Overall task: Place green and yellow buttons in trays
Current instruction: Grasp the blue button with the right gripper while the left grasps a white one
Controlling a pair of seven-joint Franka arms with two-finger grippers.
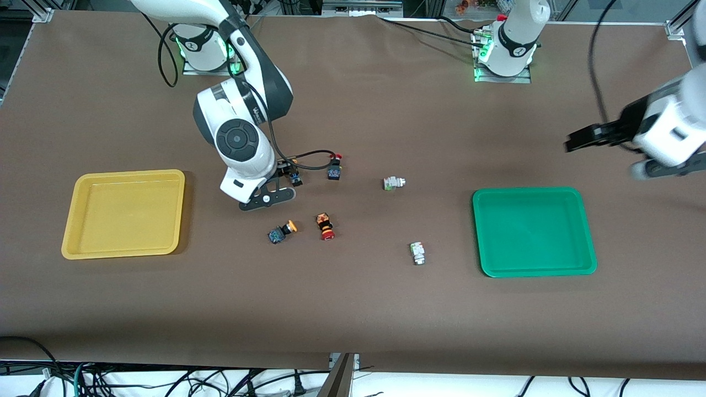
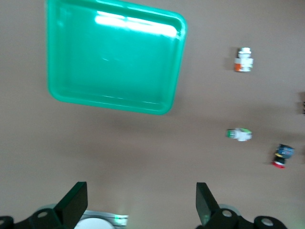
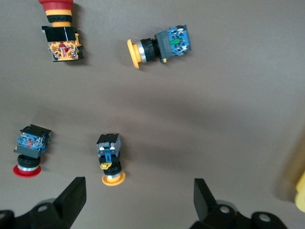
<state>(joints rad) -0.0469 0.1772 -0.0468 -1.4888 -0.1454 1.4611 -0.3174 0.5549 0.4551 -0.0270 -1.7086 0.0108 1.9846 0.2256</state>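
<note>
A yellow tray [image 1: 124, 214] lies toward the right arm's end and a green tray [image 1: 534, 231] toward the left arm's end; both hold nothing. One yellow-capped button [image 1: 282, 231] lies on its side near the table's middle; it also shows in the right wrist view [image 3: 159, 46]. A second yellow-capped button [image 1: 296, 177] lies under my right gripper [image 1: 280, 187], which is open and well above it; the button [image 3: 110, 161] sits ahead of the fingers, not between them. Two whitish buttons [image 1: 394, 182] [image 1: 417, 253] lie nearer the green tray. My left gripper [image 1: 576, 142] is open and empty, high over the table beside the green tray [image 2: 114, 57].
Two red-capped switches [image 1: 326, 226] [image 1: 334, 170] lie among the yellow ones, close to my right gripper; they also show in the right wrist view [image 3: 59, 28] [image 3: 29, 150]. A black cable loops by the right hand [image 1: 314, 160]. The table's edge runs close to the front camera.
</note>
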